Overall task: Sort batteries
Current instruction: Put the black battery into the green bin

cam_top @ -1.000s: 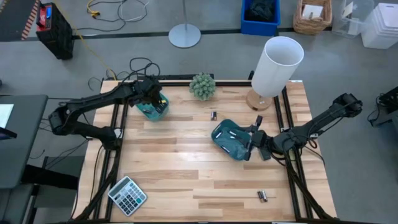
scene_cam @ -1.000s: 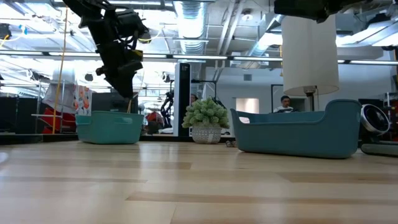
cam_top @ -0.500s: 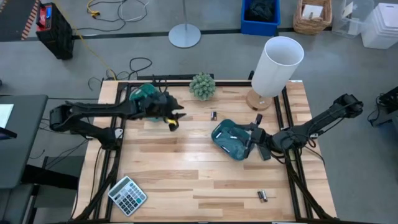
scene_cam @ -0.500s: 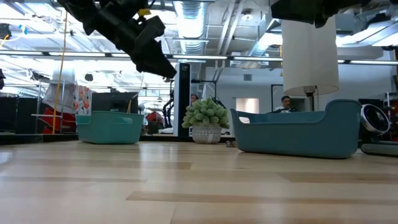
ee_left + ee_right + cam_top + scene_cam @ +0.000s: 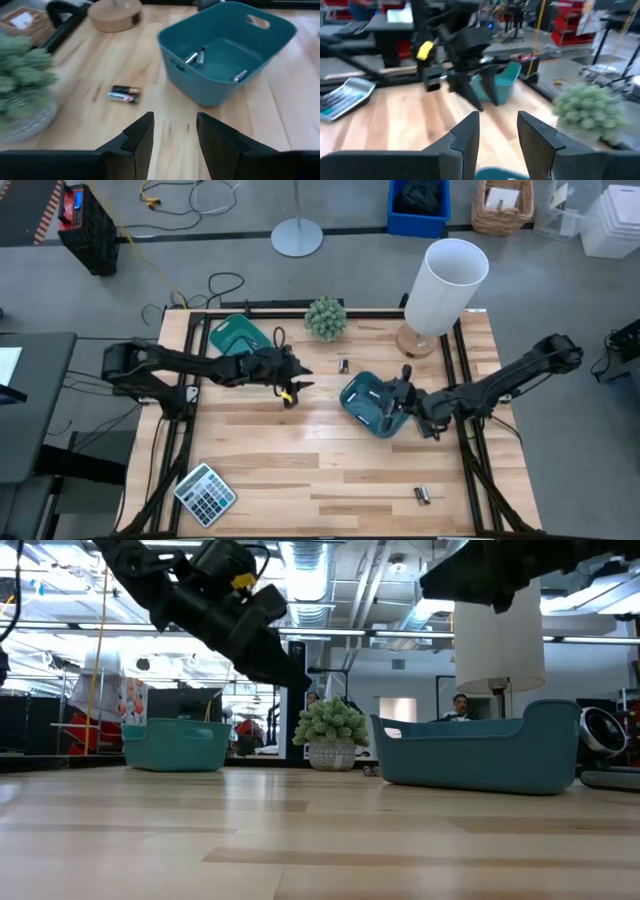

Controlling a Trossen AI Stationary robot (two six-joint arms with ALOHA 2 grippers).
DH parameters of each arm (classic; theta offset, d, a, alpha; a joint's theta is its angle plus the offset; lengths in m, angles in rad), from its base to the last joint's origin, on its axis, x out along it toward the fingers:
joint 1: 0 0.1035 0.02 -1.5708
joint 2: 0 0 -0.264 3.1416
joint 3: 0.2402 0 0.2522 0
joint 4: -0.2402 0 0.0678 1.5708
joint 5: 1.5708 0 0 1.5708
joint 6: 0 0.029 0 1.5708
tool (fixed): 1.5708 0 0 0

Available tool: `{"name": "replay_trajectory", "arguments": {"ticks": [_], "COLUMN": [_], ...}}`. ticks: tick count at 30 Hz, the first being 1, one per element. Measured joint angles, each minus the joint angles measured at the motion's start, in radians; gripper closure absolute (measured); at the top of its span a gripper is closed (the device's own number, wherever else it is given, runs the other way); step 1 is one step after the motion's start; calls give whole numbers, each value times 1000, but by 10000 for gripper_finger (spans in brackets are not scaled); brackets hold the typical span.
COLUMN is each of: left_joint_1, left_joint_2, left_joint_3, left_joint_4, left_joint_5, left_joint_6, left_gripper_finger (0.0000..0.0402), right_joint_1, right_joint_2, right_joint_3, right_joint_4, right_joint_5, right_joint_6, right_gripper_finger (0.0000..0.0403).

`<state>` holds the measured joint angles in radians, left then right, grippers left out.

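Two small batteries (image 5: 124, 94) lie side by side on the wood near the plant, also seen as batteries (image 5: 343, 365) from above. Another pair of batteries (image 5: 422, 495) lies near the table's near edge. The right teal tray (image 5: 362, 415) holds several cells (image 5: 195, 57). The left teal tray (image 5: 233, 334) stands at the far left. My left gripper (image 5: 293, 383) hangs open over bare wood between the trays, slanting toward the table's right; its open fingers (image 5: 175, 120) hold nothing. My right gripper (image 5: 398, 397) is open (image 5: 497, 117) at the right tray's right rim.
A small potted plant (image 5: 325, 318) and a white lamp (image 5: 443, 285) stand along the far edge. A grey calculator (image 5: 205, 494) lies at the near left corner. Bare wood stretches across the table's middle and near side.
My left gripper has swung from above the left tray toward the table's right, out over the wood toward the loose battery pair, and has tipped from pointing down to slanting forward. My right gripper has shifted a little toward the table's left, at the right tray.
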<state>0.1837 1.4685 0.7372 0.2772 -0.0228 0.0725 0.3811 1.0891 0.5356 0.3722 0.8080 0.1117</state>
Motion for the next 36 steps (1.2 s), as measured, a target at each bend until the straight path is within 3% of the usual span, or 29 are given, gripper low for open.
{"name": "replay_trajectory", "arguments": {"ticks": [6, 10, 17, 24, 28, 36], "left_joint_1": [1, 3, 4, 5, 12, 9], "left_joint_2": [53, 55, 55, 55, 55, 55], "left_joint_3": [0, 0, 0, 0, 0, 0], "left_joint_4": [33, 27, 4, 17, 23, 26], "left_joint_5": [42, 43, 44, 44, 44, 44], "left_joint_6": [43, 46, 59, 66, 55, 6], "left_gripper_finger": [258, 259, 259, 259, 259, 259], "right_joint_1": [64, 108, 193, 240, 297, 472], "right_joint_2": [73, 109, 211, 363, 438, 575], "right_joint_3": [79, 154, 322, 502, 552, 556], "right_joint_4": [-22, -137, -571, -841, -925, -1025], "right_joint_5": [-3, -2, -27, -163, -233, -238], "right_joint_6": [23, 74, 412, 646, 797, 1206], "right_gripper_finger": [253, 253, 242, 216, 214, 214]}}
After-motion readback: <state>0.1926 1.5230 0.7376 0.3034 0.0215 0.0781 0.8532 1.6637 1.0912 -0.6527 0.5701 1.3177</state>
